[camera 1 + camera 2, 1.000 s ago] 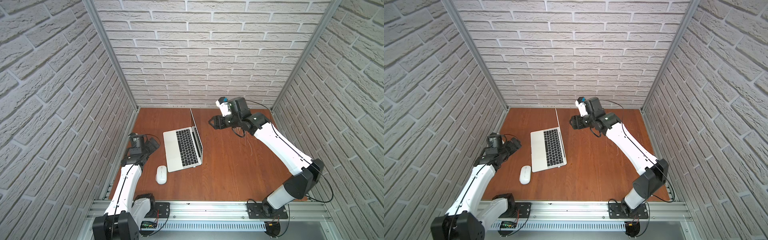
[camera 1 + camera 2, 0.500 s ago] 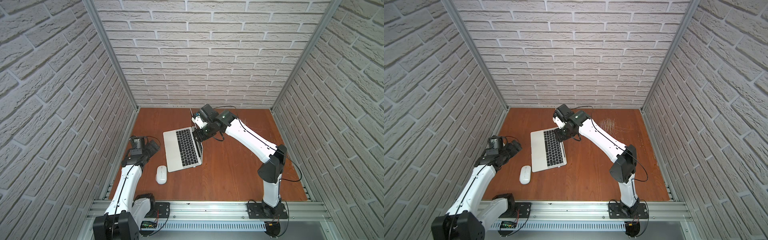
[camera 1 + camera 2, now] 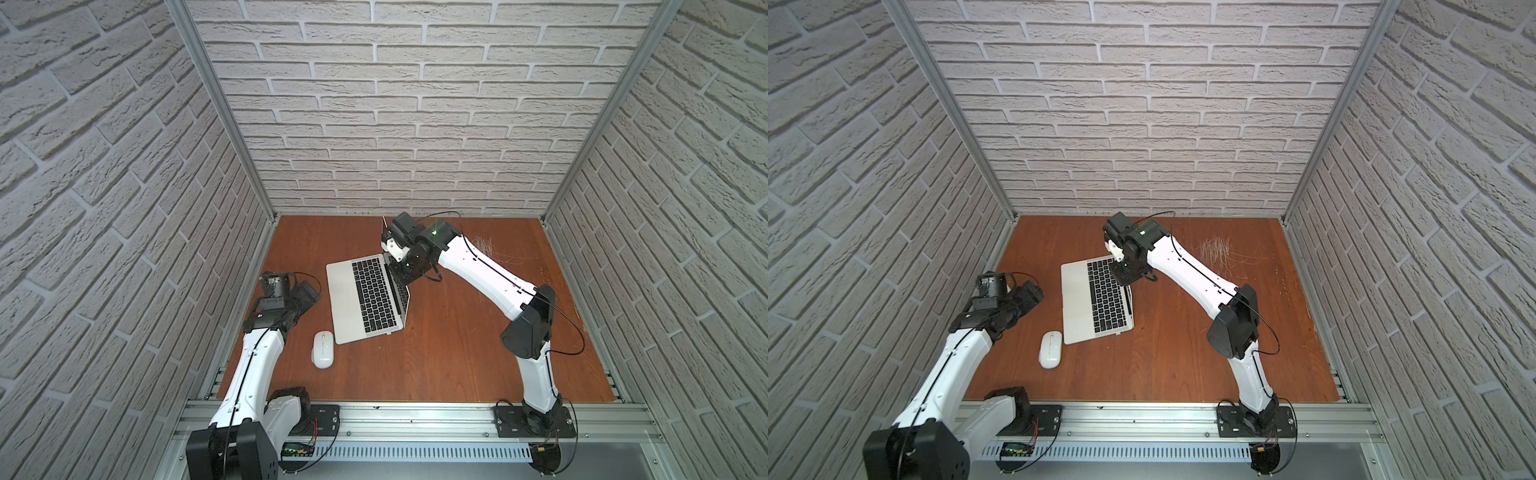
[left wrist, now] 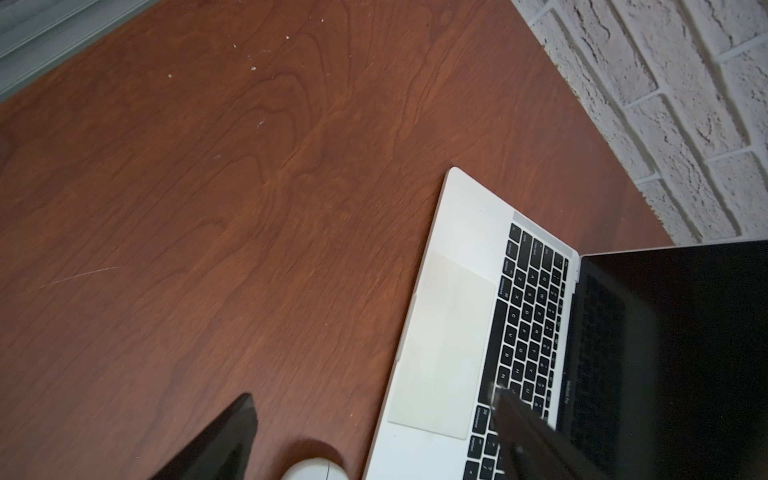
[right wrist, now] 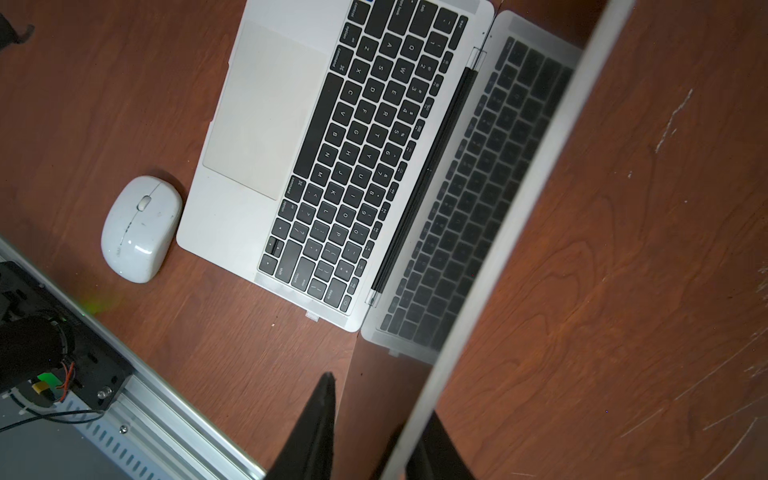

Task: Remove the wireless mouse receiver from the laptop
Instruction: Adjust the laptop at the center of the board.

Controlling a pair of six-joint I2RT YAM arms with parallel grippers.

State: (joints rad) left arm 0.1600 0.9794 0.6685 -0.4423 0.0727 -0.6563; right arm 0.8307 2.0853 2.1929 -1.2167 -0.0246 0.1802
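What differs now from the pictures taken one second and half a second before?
The right hand swung left to the laptop; its fingers now stand either side of the screen's edge, grip unclear. The left hand, the mouse and the laptop stayed put.

The left arm (image 3: 257,357) rises from its base along the left side and folds forward. The left gripper (image 4: 372,394) has its jaws spread wide and holds nothing. The right arm (image 3: 486,270) reaches from a raised elbow toward the rear centre, wrist tipped down. The right gripper (image 5: 380,395) has one finger on each side of the laptop (image 5: 270,104) lid edge; contact cannot be told.
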